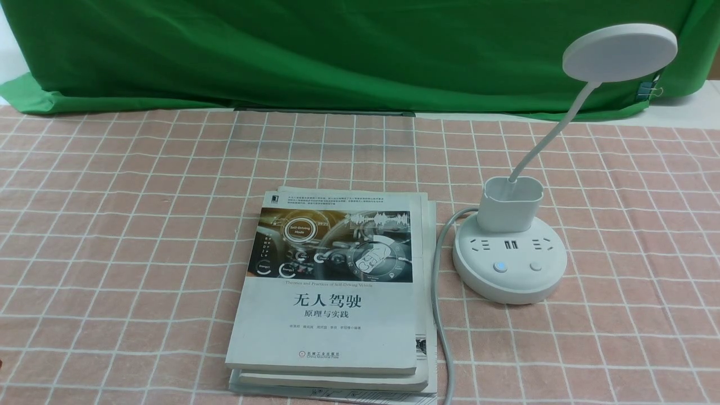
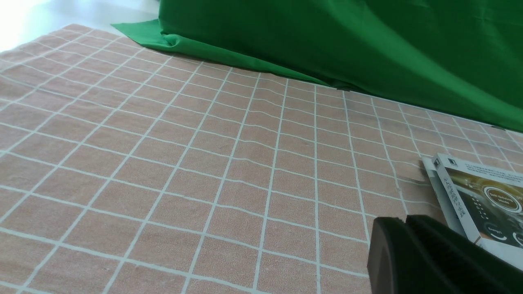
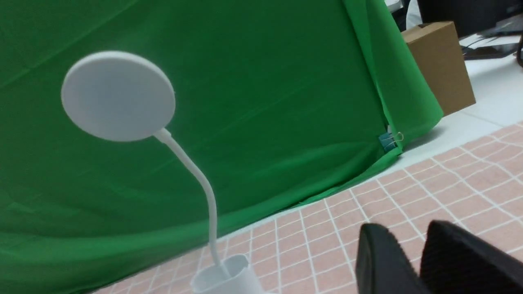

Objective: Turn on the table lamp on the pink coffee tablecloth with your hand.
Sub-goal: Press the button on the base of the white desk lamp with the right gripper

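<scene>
Rising upright, table lamp neck curves right; left jaws closed, right jaws slightly apart, empty.

Bright, even, soft-shadowed light; right wrist view slightly blurred, left wrist corner overexposed.

Lab-type recording set. Indicators: green backdrop, fixed by a clip, along the table's far edge; tablecloth over it; cardboard box beyond the far right corner.
</scene>
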You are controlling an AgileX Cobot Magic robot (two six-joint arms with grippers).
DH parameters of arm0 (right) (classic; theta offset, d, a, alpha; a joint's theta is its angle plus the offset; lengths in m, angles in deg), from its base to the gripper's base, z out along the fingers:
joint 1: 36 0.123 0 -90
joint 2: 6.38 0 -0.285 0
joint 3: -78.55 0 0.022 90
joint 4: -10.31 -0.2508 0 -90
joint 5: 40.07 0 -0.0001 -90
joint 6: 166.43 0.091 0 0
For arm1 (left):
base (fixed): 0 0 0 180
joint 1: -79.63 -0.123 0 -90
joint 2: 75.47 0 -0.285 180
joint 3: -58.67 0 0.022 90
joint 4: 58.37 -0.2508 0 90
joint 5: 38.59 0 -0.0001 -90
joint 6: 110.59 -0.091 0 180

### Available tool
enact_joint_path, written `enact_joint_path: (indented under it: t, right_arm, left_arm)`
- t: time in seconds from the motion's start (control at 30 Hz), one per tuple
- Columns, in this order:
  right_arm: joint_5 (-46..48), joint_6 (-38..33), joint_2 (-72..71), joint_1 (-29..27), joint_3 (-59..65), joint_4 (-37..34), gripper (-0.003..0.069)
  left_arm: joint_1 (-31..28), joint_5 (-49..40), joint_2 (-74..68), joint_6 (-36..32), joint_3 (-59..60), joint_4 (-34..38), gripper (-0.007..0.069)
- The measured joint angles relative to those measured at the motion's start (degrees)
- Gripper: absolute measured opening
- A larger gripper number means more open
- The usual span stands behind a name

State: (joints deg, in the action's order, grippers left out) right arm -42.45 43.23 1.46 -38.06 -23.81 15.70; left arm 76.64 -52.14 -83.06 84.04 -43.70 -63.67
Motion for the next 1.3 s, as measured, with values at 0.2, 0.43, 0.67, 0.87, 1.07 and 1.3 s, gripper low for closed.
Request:
enact_joint_path:
  t: [0.2,0.43,0.67,0.87,1.07,1.3]
  right_arm:
    - [12.3,-4.2,9.0,3.5,-10.9,-0.1,0.0044]
    - [39.3,-18.6,35.4,14.4,-34.9,-0.2,0.0032]
    - [44.1,-24.2,52.6,21.0,-45.0,-0.4,0.0032]
    - [43.4,-24.6,53.1,21.2,-45.3,-0.4,0.0032]
    - [43.4,-24.7,53.3,21.2,-45.3,0.0,0.0032]
    - [45.1,-27.2,57.4,15.9,-45.6,-0.3,0.0032]
  left_arm:
    - [0.0,0.0,0.0,0.0,0.0,0.0,0.0019]
    - [0.0,0.0,0.0,0.0,0.0,0.0,0.0019]
    - [0.0,0.0,0.0,0.0,0.0,0.0,0.0019]
    - [0.0,0.0,0.0,0.0,0.0,0.0,0.0019]
    - [0.0,0.0,0.0,0.0,0.0,0.0,0.0019]
    - [0.0,0.0,0.0,0.0,0.0,0.0,0.0019]
